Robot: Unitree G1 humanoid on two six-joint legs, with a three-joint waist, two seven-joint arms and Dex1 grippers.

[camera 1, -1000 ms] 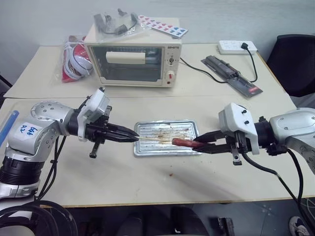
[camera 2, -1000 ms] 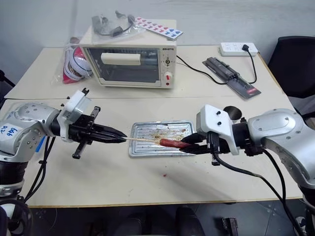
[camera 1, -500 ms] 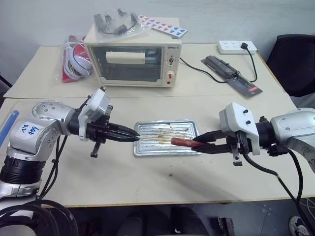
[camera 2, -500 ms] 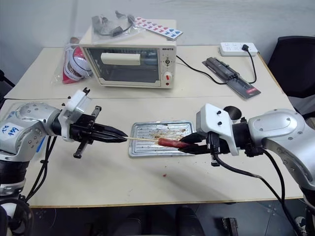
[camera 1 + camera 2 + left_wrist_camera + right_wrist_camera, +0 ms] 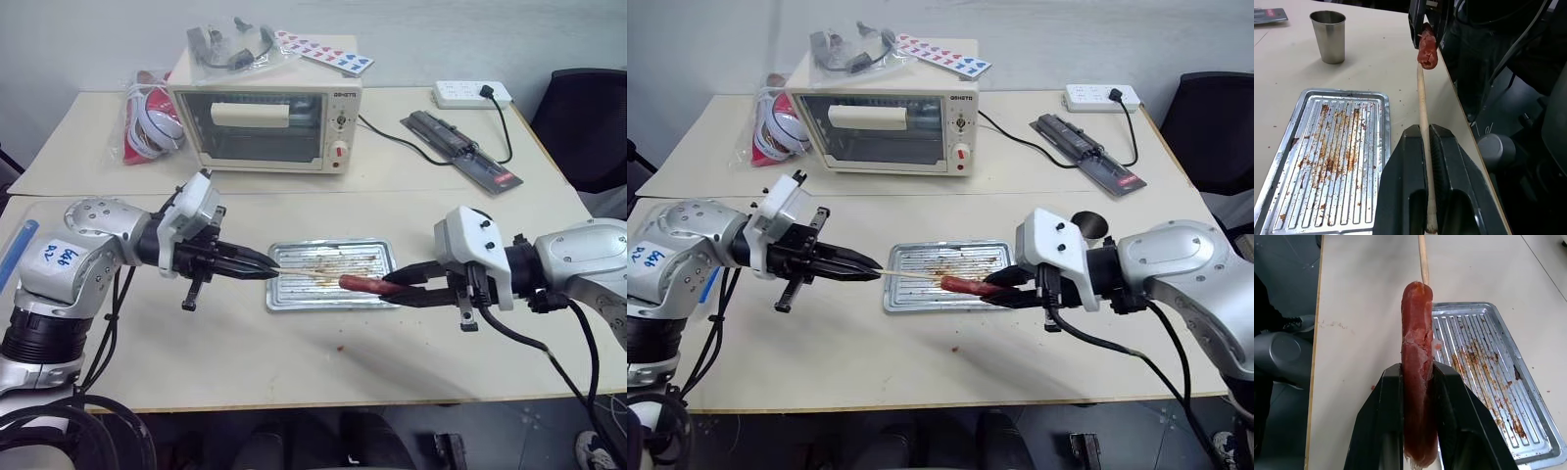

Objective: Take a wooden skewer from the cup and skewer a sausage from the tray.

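Sausage (image 5: pixel 1418 367), reddish-brown, smooth and finger-sized, sits clamped lengthwise between the two black fingers of the right gripper (image 5: pixel 392 290), just right of centre in the head view. The jaws stand only as far apart as the sausage is thick, pressing on both its sides. Its free end points toward the left of the frame and hangs above the right part of the shallow silver metal baking tray (image 5: pixel 294 299), which has a ribbed bottom marked with brown grease stains.

From the left of the frame, the left gripper (image 5: pixel 266 270) reaches toward the centre. Its jaws are closed together on the thin, pale tan wooden skewer (image 5: pixel 1423 117), which lies in the narrow slot between the fingers and runs straight out beyond them. In the left wrist view the skewer's far tip meets the end of the sausage; in the right wrist view the stick appears just behind that same end. Whether the tip has gone in cannot be told.

A small silver-grey metal cup (image 5: pixel 1328 36) stands upright on the pale tabletop (image 5: pixel 245 362), a little apart from the tray.
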